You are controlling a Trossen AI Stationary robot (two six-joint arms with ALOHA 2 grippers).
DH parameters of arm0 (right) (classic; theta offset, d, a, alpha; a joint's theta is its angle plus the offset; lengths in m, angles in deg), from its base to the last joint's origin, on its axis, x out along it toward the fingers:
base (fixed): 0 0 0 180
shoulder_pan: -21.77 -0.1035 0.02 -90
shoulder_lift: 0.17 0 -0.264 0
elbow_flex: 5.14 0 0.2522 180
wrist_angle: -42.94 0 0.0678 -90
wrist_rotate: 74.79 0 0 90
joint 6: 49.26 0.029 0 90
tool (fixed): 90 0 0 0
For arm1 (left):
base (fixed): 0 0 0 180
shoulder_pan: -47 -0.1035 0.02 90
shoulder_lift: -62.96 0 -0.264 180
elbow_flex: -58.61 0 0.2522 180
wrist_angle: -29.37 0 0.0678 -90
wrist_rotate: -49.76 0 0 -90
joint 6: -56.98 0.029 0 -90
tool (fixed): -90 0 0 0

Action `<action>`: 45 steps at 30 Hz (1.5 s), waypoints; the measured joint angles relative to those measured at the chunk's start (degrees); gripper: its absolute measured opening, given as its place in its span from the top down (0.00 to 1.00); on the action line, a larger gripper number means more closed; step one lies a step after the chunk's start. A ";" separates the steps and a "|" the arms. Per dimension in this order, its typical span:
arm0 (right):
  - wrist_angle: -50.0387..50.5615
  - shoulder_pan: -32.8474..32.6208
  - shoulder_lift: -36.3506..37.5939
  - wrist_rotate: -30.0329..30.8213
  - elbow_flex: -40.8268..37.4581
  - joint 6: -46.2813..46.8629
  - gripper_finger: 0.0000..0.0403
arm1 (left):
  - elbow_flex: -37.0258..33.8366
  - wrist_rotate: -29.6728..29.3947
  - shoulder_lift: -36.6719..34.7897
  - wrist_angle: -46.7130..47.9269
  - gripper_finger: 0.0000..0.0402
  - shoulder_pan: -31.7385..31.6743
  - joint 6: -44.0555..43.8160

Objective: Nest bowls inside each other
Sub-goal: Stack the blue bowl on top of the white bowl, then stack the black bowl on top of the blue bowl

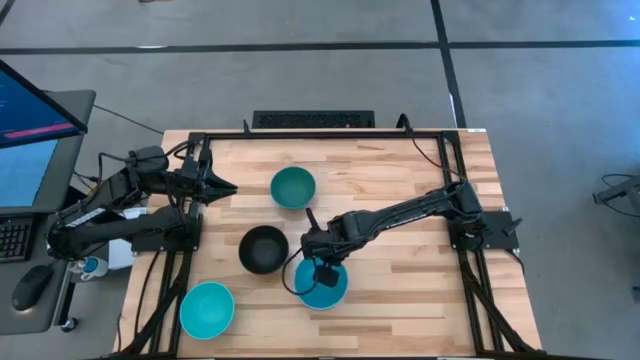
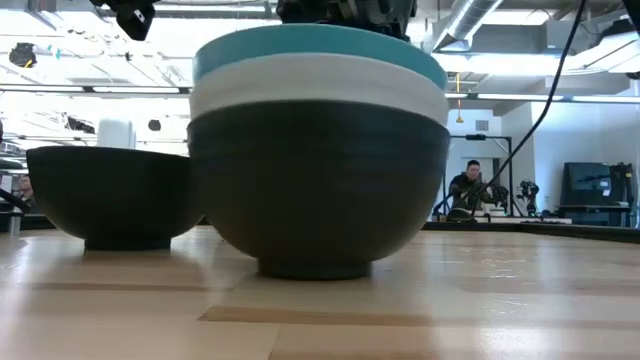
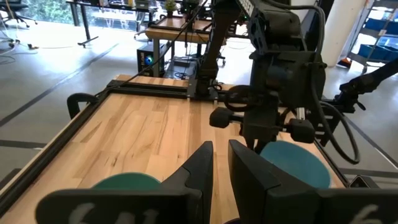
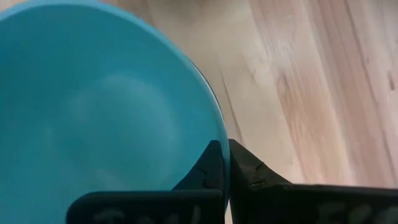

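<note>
A stack stands near the table's near-middle: a black bowl (image 2: 320, 190) at the bottom, a white bowl (image 2: 320, 95) in it, and a cyan bowl (image 1: 322, 285) on top. The black bowl's foot rests on the wood. My right gripper (image 1: 318, 268) is above this stack, shut on the cyan bowl. A second black bowl (image 1: 263, 249), a teal-green bowl (image 1: 293, 187) and another cyan bowl (image 1: 207, 308) sit apart, each upright on the table. My left gripper (image 1: 228, 187) is slightly open and hovers near the left edge, left of the teal-green bowl. My right gripper (image 4: 222, 152) pinches the cyan bowl's rim (image 4: 217, 127) on its far side. One finger (image 4: 208, 169) is inside the bowl and the other outside. The fingers come from above, pointing down. The bowl sits level, nested in the white bowl of the stack.
Dark metal rails (image 1: 200, 140) frame the tabletop. Bare wood lies on the right half of the table (image 1: 420, 270) and along its far side. A monitor and keyboard (image 1: 20, 150) stand off the left edge. People sit in the room beyond (image 2: 470, 185).
</note>
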 joint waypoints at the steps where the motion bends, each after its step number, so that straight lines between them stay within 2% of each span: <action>1: -0.14 0.00 -0.02 0.00 -0.02 -0.03 0.97 | 0.00 0.00 0.01 0.00 0.90 0.02 -0.01; 6: -0.34 0.02 -0.02 0.12 -0.04 -0.03 0.90 | 0.00 0.02 0.00 0.00 0.90 0.00 -0.01; 13: -1.02 0.00 -0.02 -4.17 -0.09 -0.49 0.81 | 0.00 0.01 0.00 0.00 0.90 0.00 -0.01; 22: -2.10 0.37 -0.02 -7.21 -0.09 -0.47 0.80 | 0.00 0.02 0.00 0.00 0.90 0.00 -0.01; 39: 0.50 0.79 4.34 -6.95 0.79 0.26 0.79 | 0.00 0.02 0.00 0.40 0.90 0.00 -1.33; 45: 5.29 1.06 7.27 -5.99 5.96 0.34 0.79 | 0.00 -0.94 0.00 9.15 0.90 0.04 -5.12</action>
